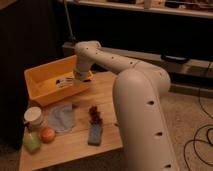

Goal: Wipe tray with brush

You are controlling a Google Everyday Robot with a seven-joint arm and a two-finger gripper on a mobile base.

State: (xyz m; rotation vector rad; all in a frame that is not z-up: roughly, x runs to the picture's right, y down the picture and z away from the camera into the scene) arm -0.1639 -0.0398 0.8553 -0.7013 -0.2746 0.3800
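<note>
The orange-yellow tray [41,93] stands at the back left of the wooden table. The brush [63,82], whitish with a black end, shows over the tray's right part. My gripper [78,78] hangs from the white arm over the tray's right wall. I cannot tell whether it touches or holds the brush.
A pale blue cloth [62,116] lies in front of the tray. A blue-grey block with a dark brown tuft [94,129] lies mid-table. A white cup [34,116], an orange fruit [47,134] and a green object [31,143] sit at the left. My arm's bulky link [142,120] covers the table's right side.
</note>
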